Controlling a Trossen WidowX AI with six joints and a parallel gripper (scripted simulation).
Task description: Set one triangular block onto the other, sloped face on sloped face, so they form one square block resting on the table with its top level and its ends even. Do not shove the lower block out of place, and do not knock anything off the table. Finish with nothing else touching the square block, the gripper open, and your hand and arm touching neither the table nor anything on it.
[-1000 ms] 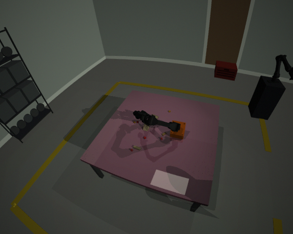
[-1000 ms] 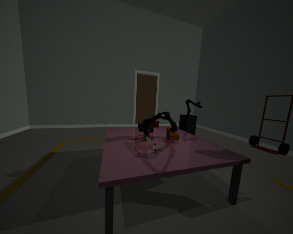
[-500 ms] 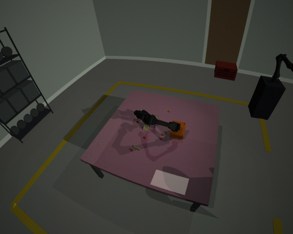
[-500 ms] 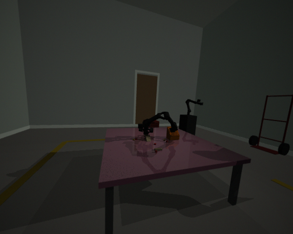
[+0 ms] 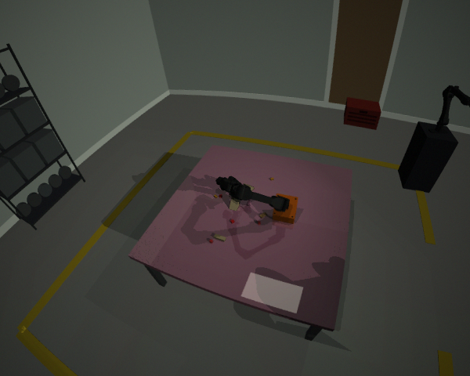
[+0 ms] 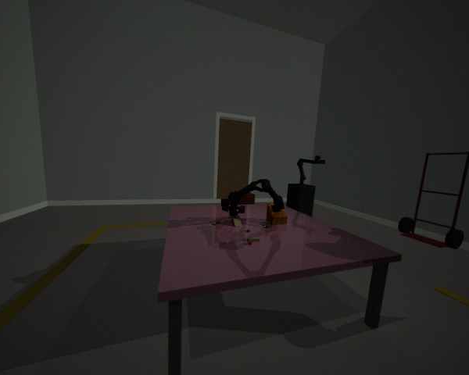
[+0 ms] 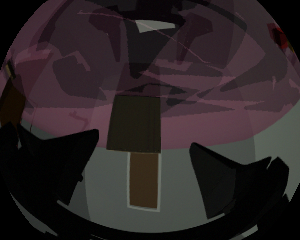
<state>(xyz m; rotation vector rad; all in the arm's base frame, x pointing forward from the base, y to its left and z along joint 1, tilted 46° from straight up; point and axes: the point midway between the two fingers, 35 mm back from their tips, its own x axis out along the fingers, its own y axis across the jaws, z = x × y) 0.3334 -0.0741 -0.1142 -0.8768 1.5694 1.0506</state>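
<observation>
One pale triangular block (image 5: 233, 205) (image 6: 237, 222) stands on the pink table (image 5: 308, 243) (image 6: 299, 258), just in front of the dark hand in the top and exterior views. A second pale block shows partly behind the hand in the top view. In the wrist view a dark olive block (image 7: 135, 123) stands ahead, framed by the fingers. My gripper (image 7: 145, 142) is wide open with nothing held. The gap between fingers and block is unclear. The sloped faces cannot be made out. The blocks are apart.
The arm rises from the orange box (image 5: 285, 214) (image 6: 277, 216). Several small red and yellow pieces lie around the blocks, including a red piece (image 5: 232, 221) (image 6: 248, 230). A pale narrow piece (image 5: 218, 237) (image 6: 253, 239) lies nearer the front. A white sheet (image 5: 272, 292) lies near the front edge.
</observation>
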